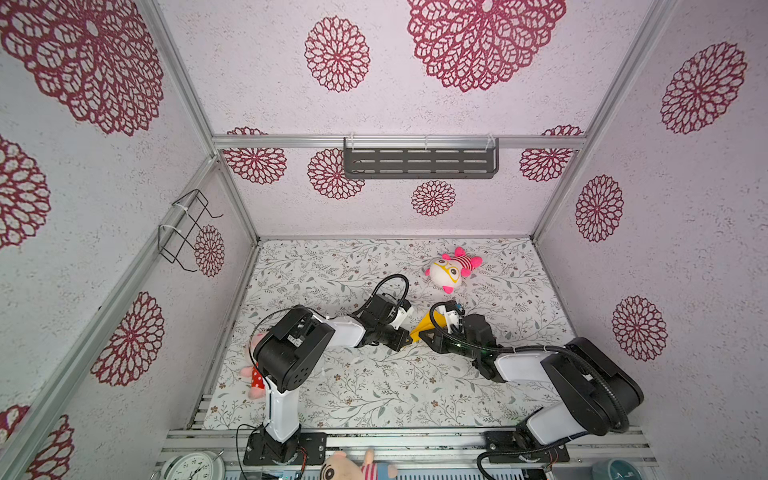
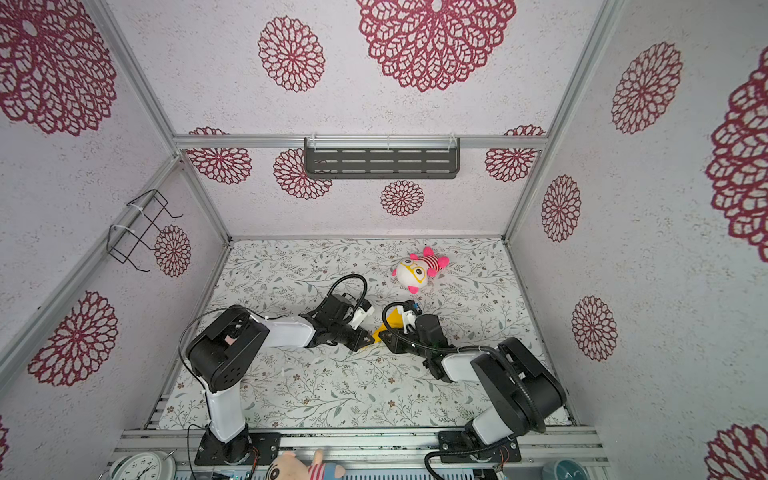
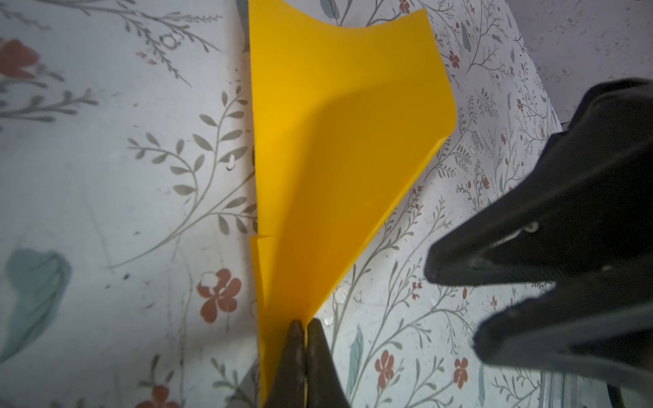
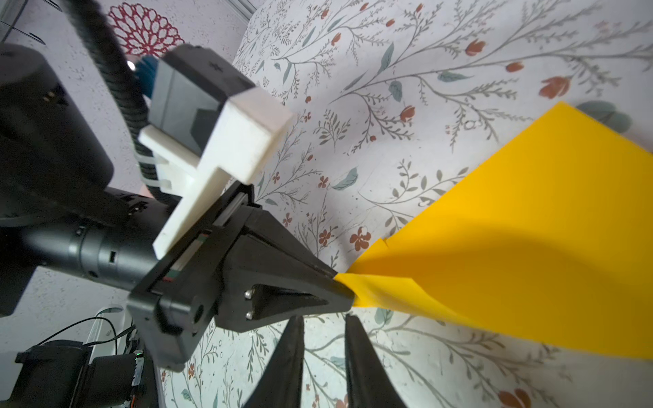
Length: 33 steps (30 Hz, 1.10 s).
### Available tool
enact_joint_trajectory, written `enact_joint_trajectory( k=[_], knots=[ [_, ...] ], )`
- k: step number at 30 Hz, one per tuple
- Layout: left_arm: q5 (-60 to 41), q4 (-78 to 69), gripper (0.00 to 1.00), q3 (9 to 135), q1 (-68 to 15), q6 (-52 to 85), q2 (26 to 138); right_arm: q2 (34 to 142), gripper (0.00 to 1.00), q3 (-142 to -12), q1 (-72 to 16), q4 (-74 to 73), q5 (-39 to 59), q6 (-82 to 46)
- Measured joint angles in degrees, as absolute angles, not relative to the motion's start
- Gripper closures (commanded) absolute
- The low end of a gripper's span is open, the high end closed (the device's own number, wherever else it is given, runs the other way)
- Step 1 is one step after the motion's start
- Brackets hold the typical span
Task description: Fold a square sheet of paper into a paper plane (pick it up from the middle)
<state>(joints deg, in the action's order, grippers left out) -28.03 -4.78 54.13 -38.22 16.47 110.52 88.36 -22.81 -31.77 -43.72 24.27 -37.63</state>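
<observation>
1. A flowery table (image 1: 332, 395) sits inside walls with red flower shapes.
2. The clock (image 1: 193, 467) at the bottom left has numbers too small to read.
3. Both arms bend in toward the middle.
4. The left gripper (image 3: 304, 323) pinches the pointy tip of the paper plane (image 3: 335, 141), fingers pressed together.
5. The right gripper (image 4: 323, 318) has spread fingers just beside that tip, holding nothing.
6. The plane is mid-frame, below the plush toy (image 1: 451, 268).

Floral-print tabletop (image 1: 374, 395), pink-and-white plush toy (image 1: 451, 270) near its back edge, another plush (image 1: 257, 379) at left edge
</observation>
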Motion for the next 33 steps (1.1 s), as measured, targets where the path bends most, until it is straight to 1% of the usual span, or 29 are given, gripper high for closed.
enact_joint_trajectory(
  k=[4, 12, 19, 28, 33],
  knots=[
    [-28.73, -4.69, 0.98, 54.78, -37.93, 18.11, 111.39, 92.01, 0.79, -23.31, -31.77, -46.52, 25.36, -38.61],
    [-31.11, -4.71, 0.98, 55.33, -36.67, 21.78, 112.33, 97.89, 0.8, -25.1, -31.53, -50.89, 27.31, -39.11],
    [-32.1, -5.04, 0.97, 55.33, -36.21, 24.16, 112.75, 101.19, 0.8, -27.16, -30.28, -52.05, 29.36, -39.07],
    [-32.51, -5.3, 0.92, 55.27, -35.92, 26.7, 112.92, 103.37, 0.81, -27.97, -28.67, -52.51, 30.85, -39.11],
    [-32.51, -5.19, 0.93, 55.33, -35.83, 28.18, 113.01, 104.29, 0.81, -28.82, -28.45, -52.49, 31.81, -39.16]
  ],
)
